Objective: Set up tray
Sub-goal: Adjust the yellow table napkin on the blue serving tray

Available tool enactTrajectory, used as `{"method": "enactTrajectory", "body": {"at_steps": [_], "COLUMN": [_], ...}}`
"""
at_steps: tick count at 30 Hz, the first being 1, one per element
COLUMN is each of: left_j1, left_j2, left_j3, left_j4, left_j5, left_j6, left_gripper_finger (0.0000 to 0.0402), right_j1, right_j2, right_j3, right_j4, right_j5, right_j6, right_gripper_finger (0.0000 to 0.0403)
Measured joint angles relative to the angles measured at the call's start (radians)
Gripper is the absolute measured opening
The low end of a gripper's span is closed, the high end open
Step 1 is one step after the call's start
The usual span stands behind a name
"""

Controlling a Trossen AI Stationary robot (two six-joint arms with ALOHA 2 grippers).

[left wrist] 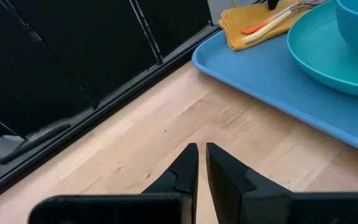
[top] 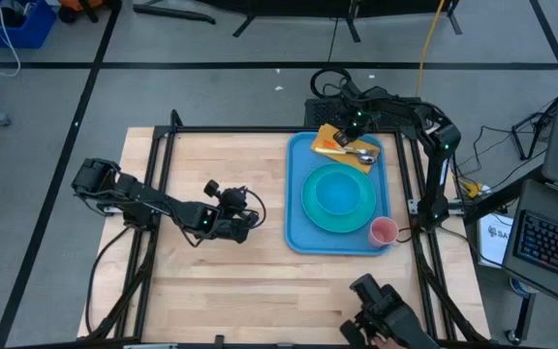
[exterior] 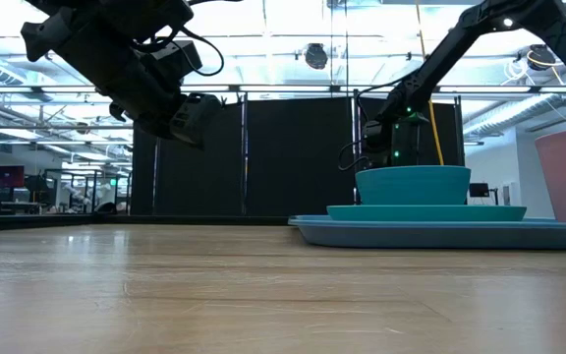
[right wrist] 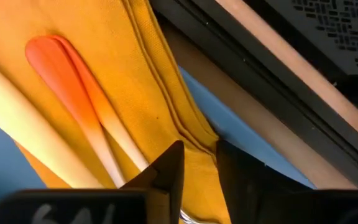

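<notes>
The blue tray lies on the table's right half and carries a turquoise plate with a bowl, a pink cup and a yellow-orange napkin at its far end. Orange-and-cream utensils and a metal spoon lie on the napkin. My right gripper is down at the napkin's far edge, closing on it. My left gripper hovers shut above bare wood left of the tray, raised clear of the table. My right gripper has the napkin's folded far edge, not yet pinched, between its two fingers, coming from above at the tray's far end. Several stacked layers show at that edge. The rest of the napkin lies flat on the tray under the utensils.
A black frame rail runs just beyond the tray's far rim, close to my right gripper. Bare wood spreads over the table's left and near parts. A dark device sits at the near right edge.
</notes>
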Motion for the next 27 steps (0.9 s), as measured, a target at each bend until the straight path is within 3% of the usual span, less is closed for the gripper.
{"method": "enactTrajectory", "body": {"at_steps": [5,13,27], "left_j1": [0.000,0.000,0.000], "left_j2": [0.000,0.000,0.000], "left_j3": [0.000,0.000,0.000], "left_j4": [0.000,0.000,0.000], "left_j5": [0.000,0.001,0.001], "left_j6": [0.000,0.001,0.002], "left_gripper_finger": [0.0037,0.0037,0.0037], "right_j1": [-0.001,0.012,0.087], "right_j2": [0.035,0.055,0.058], "right_j3": [0.001,0.010,0.012], "right_j4": [0.004,-0.003,-0.010], "right_j5": [-0.066,-0.064,-0.069], "right_j6": [-0.026,-0.069,-0.257], "right_gripper_finger": [0.0051,0.0007,0.0004]}}
